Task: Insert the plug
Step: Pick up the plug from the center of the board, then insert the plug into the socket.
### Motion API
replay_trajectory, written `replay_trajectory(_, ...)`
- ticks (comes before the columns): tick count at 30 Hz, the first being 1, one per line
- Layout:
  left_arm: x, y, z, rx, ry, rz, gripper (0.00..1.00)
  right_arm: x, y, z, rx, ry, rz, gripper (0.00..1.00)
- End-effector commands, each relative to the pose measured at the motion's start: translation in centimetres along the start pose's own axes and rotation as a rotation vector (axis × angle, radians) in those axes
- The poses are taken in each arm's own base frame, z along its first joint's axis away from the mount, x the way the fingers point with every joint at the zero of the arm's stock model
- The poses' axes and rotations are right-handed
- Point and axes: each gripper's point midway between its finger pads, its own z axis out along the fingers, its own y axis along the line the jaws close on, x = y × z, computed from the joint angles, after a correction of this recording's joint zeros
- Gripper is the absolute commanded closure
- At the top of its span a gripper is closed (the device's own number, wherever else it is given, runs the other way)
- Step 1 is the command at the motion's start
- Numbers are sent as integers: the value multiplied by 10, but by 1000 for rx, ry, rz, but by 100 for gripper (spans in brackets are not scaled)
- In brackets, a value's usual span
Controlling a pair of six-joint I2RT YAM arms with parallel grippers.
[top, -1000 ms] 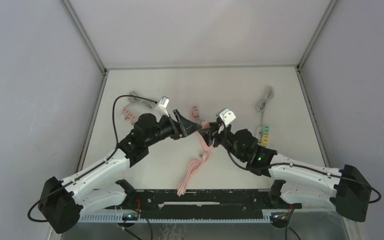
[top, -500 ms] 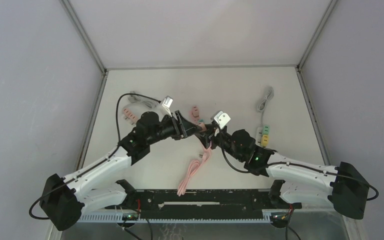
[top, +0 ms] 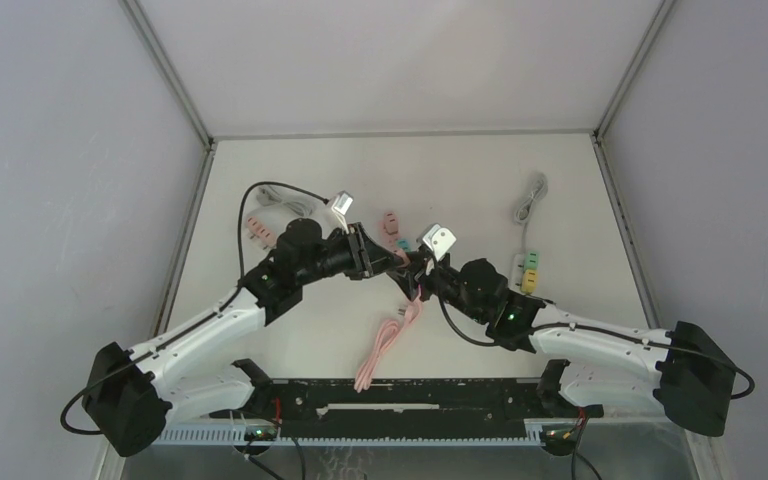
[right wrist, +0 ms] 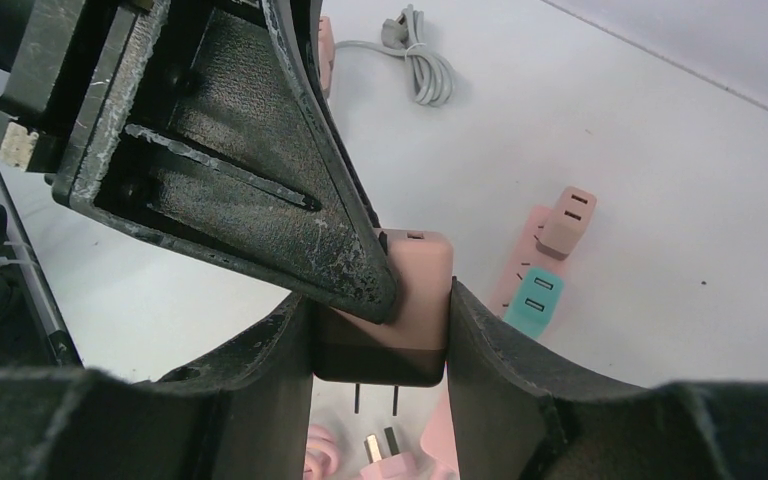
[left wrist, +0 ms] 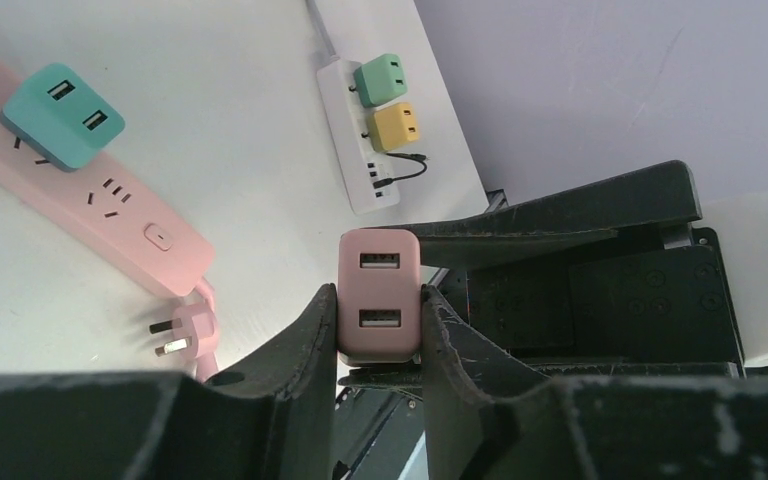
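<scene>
White tabletop (top: 480, 180) is being shared by both arms, and above its middle the pink plug (left wrist: 378, 295) is being pinched at once by the left pincer (left wrist: 378, 300) and the right pincer (right wrist: 380, 330), each being pressed shut against opposite sides of it. Its two prongs (right wrist: 357, 397) are being pointed downward in the right wrist view, toward the pink power strip (left wrist: 80, 215), which is lying on the tabletop just below and a little beyond the pincers, its long axis running away from the arms. Both arms are being judged equally near, so a release by one pincer is being called for before insertion.
</scene>
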Motion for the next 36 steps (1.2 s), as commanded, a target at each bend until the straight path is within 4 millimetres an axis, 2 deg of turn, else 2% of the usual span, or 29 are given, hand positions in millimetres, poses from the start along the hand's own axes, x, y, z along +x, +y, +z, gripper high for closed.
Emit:
replay_trajectory(1,-11,-23,-4,59,-9,36,84,-20,7,2,-27,-69,-9,77)
replay_trajectory(4,-14,-15,-6,15,-37,44,92,-15,5,2,-25,-40,-5,51)
replay_trajectory(6,-19,-6,-9,-42,-72,54,96,-10,0,2,-12,-19,13,37)
replay_trajectory(11,-38,23,-26,-223,-192,71,100,14,-13,3,6,75,128,23)
replay_trajectory(16,-48,51,-43,-365,-290,84,100,46,-34,4,71,182,279,21)
replay_trajectory(21,-46,65,-49,-419,-314,81,100,81,-57,1,148,299,480,23)
replay_trajectory(25,-42,75,-46,-442,-314,58,100,103,-66,1,184,365,635,29)
replay_trajectory(29,-38,80,-41,-449,-303,44,100,119,-66,6,207,404,738,37)
replay_trajectory(36,-33,84,-32,-444,-288,22,100,144,-77,5,278,434,796,46)
